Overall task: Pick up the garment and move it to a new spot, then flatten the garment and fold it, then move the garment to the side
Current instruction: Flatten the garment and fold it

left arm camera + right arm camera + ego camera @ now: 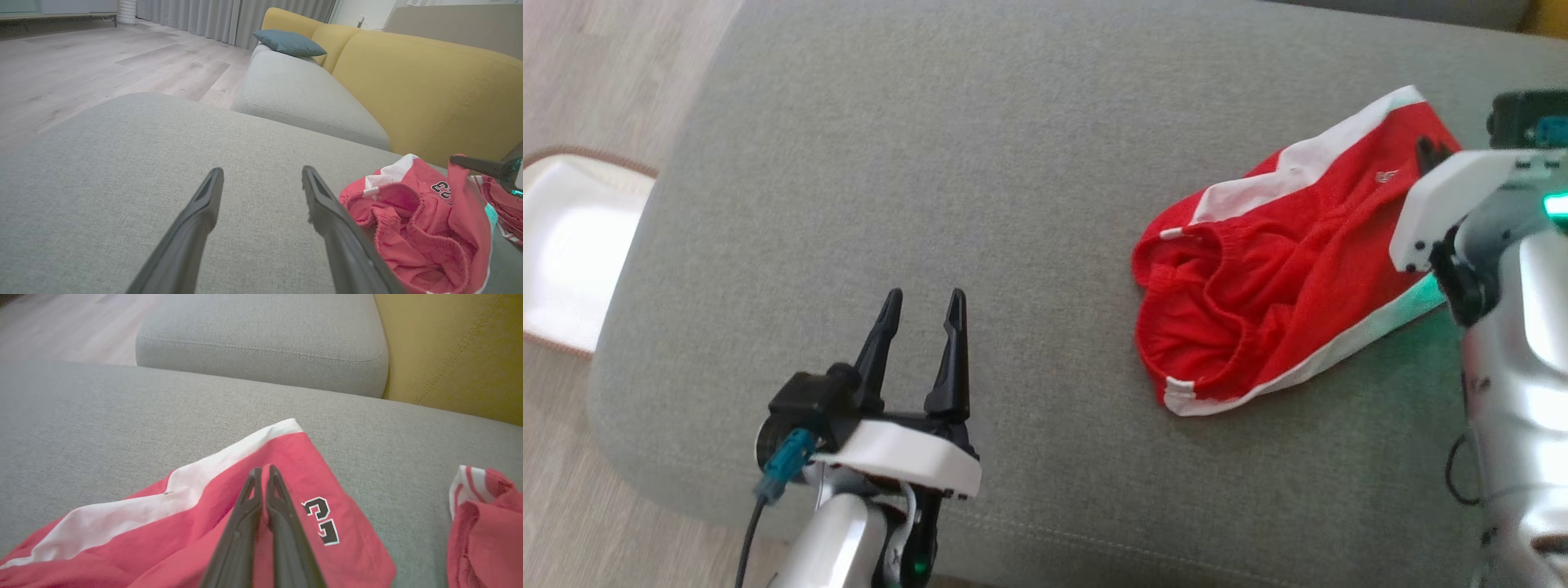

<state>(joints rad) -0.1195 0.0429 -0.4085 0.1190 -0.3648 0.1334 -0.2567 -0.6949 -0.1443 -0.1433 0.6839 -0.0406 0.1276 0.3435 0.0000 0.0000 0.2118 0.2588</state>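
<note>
The red shorts [1258,302] with white side stripes lie rumpled on the right part of the grey sofa cushion [931,147]. My right gripper [263,471] is clenched on a fold by the numbered leg, I judge to lift and carry them. My left gripper [923,304] hangs released over bare cushion, probably kept clear for flattening. I count one pair of shorts, one second red-and-white piece [478,514] near it, and two grippers.
</note>
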